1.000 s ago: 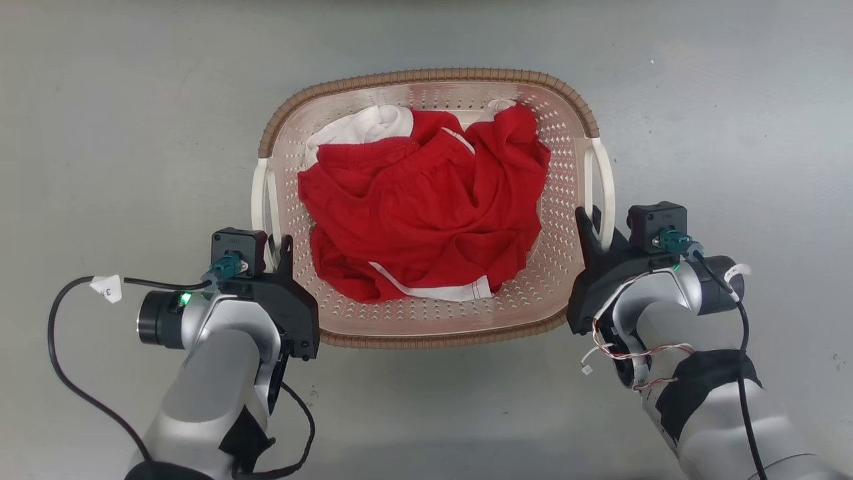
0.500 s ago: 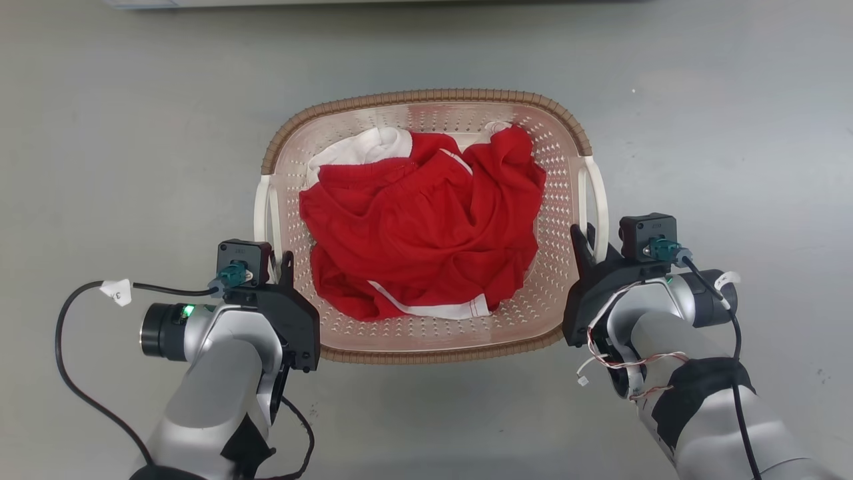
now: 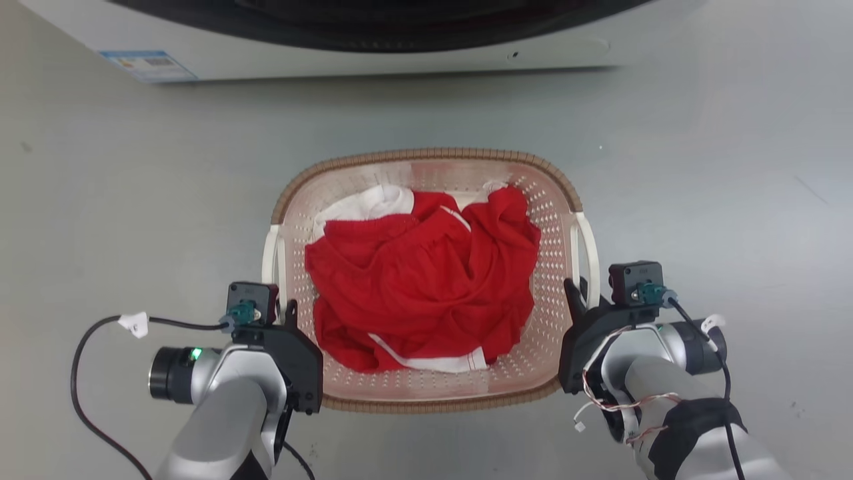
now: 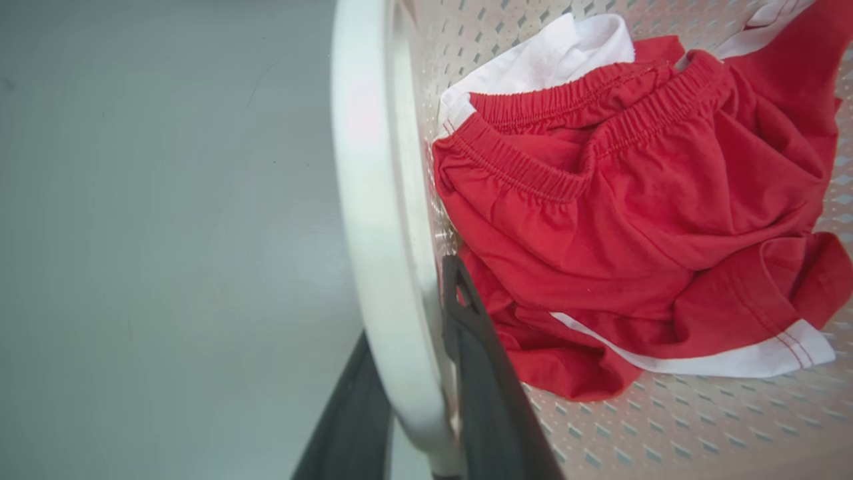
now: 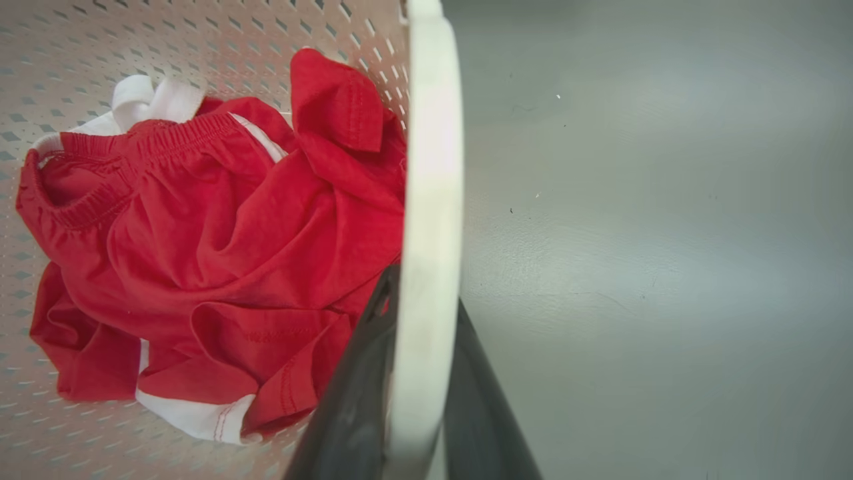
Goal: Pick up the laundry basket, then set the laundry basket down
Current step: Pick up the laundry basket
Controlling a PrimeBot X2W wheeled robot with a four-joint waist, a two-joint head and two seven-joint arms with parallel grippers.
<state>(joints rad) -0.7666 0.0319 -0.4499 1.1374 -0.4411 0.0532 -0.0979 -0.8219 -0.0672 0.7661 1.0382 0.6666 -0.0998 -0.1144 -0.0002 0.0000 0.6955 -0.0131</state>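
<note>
Basket (image 3: 400,393) pink-cream, perforated, brown rim; clothes (image 3: 426,280) red w/ white.

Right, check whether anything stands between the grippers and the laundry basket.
Nothing visible does. The left gripper grips one white side handle of the laundry basket; the right gripper grips the other.

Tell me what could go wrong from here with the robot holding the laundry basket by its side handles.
1. The left gripper and right gripper each pinch a thin, smooth white handle, which might slip out between the fingers.
2. If one side rises faster, the laundry basket could tilt and spill the red clothes.
3. The washer stands close ahead; the basket might bump it.
</note>
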